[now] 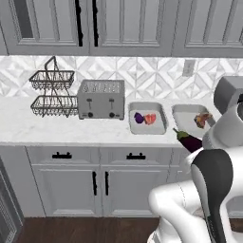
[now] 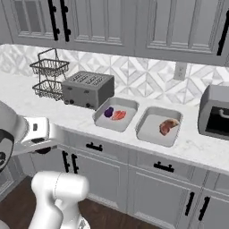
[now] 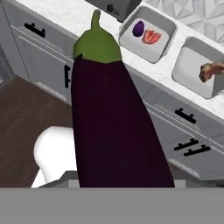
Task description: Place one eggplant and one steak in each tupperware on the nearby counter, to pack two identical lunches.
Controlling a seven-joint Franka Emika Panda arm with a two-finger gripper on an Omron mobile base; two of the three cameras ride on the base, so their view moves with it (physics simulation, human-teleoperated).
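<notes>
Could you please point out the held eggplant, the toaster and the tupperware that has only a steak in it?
eggplant (image 3: 113,127), hand view, purple body.
toaster (image 1: 101,100), left base view, front face.
tupperware (image 2: 150,126), right base view, bare floor left of the steak.

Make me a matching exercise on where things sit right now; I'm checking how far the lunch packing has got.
Things:
1. eggplant with green cap
2. left tupperware
3. right tupperware
4. toaster

Places or states:
A. holds one steak alone
B. held at the gripper, off the counter
C. stands left of both tubs
D. holds a small purple eggplant and a steak piece

Pairs: 1-B, 2-D, 3-A, 4-C
</notes>
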